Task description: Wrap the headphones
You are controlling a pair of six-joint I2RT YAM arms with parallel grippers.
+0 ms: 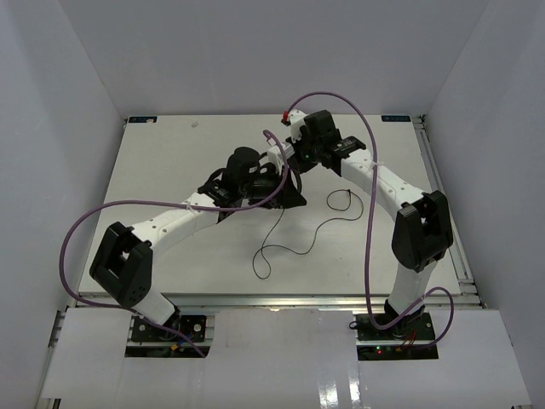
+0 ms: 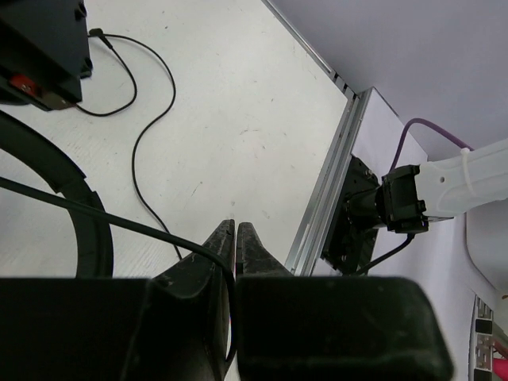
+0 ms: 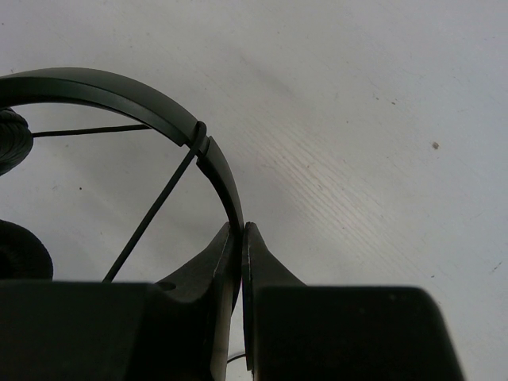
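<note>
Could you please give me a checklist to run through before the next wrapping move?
1. Grip of right gripper on headband: ok, shut on it.
2. Grip of left gripper on cord: ok, pinched between its fingers.
3. One cord turn over headband: ok, crossing visible.
4. Slack for wrapping: ok, loose loops on table.
5. Free plug: ok, lying loose.
6. Cord tension: cannot tell.

Overhead view onto whole table (image 1: 170, 153); wrist views close behind own jaws, headphones (image 3: 119, 90) common to both.
</note>
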